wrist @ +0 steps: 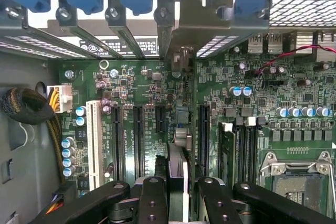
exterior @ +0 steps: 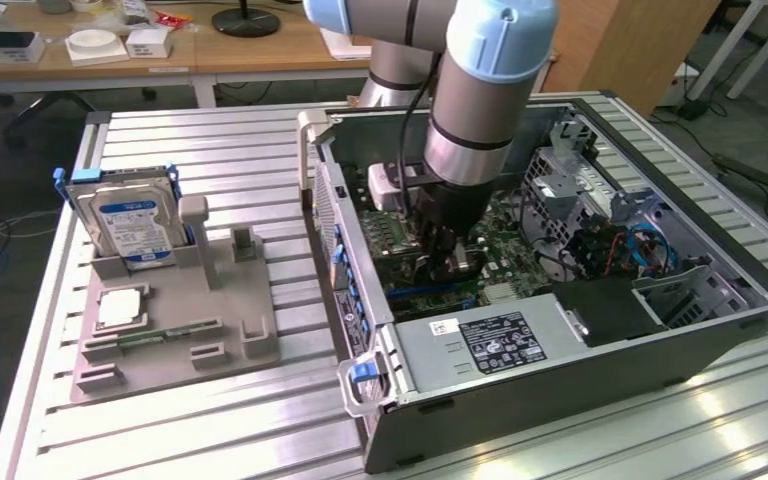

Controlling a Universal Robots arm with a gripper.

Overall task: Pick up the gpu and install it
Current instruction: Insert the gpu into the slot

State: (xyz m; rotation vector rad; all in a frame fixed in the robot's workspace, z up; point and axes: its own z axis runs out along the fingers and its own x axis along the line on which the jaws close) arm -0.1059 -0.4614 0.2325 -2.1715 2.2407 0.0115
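1. The gpu (wrist: 178, 163) is down inside the open computer case (exterior: 558, 390). From the wrist it shows edge-on, a thin board standing upright just over the motherboard (wrist: 136, 87)
2. I'd judge it light and stiff but fragile: a bare circuit card that shouldn't be twisted or pinched on its components. It is best taken by its flat faces near the upper edge
3. The gripper (wrist: 181, 184) is opening around the card, one finger on each side
4. Long black slots (wrist: 138, 140) run along the board beside the card's line; whether the card is touching one I can't tell
5. Outside the case, a hard drive (exterior: 133, 225) stands in the grey holder (exterior: 224, 330) on the slatted table (exterior: 197, 140)
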